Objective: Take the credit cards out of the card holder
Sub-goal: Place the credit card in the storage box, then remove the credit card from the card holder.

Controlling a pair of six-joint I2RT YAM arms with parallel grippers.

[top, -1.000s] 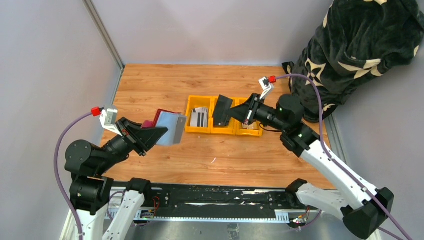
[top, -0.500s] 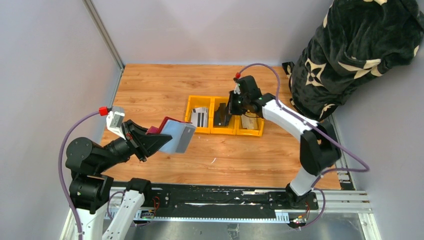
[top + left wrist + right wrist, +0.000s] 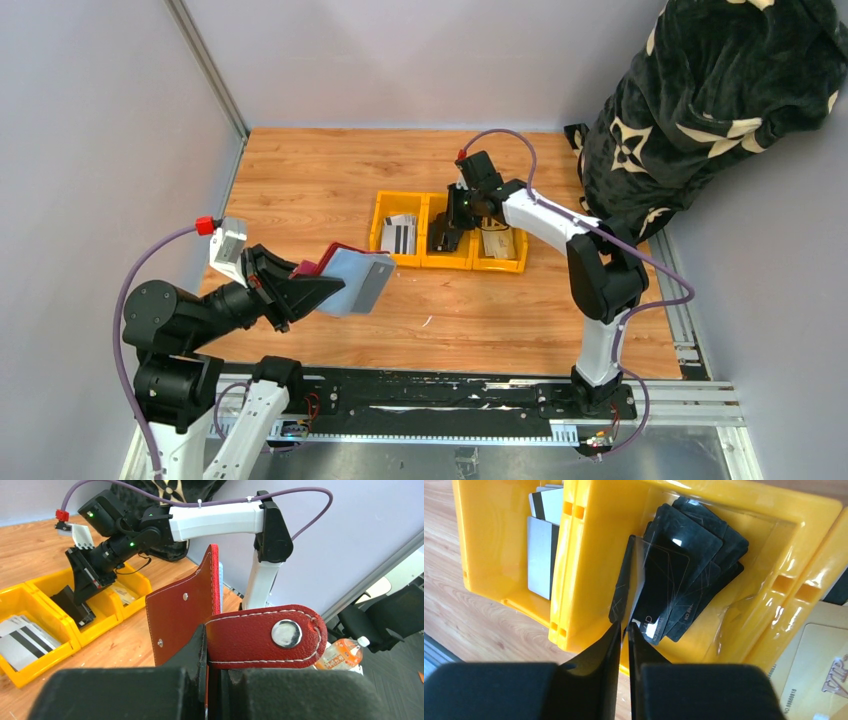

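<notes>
My left gripper is shut on the dark red card holder, held open in the air over the table's near left. In the left wrist view the holder stands upright from my pinched gripper, its snap tab folded to the right. My right gripper is down in the middle compartment of the yellow bin. Its nearly closed tips pinch a black card on edge over a stack of black cards. White-grey striped credit cards lie in the left compartment, a gold one in the right.
A black star-patterned fabric bundle fills the back right corner. Grey walls close the table at the left and back. A metal rail runs along the near edge between the arm bases. A bottle stands beyond the table.
My right arm swung in over the bin and lowered the black card into the middle compartment. My left gripper carried the holder slightly right and nearer.
</notes>
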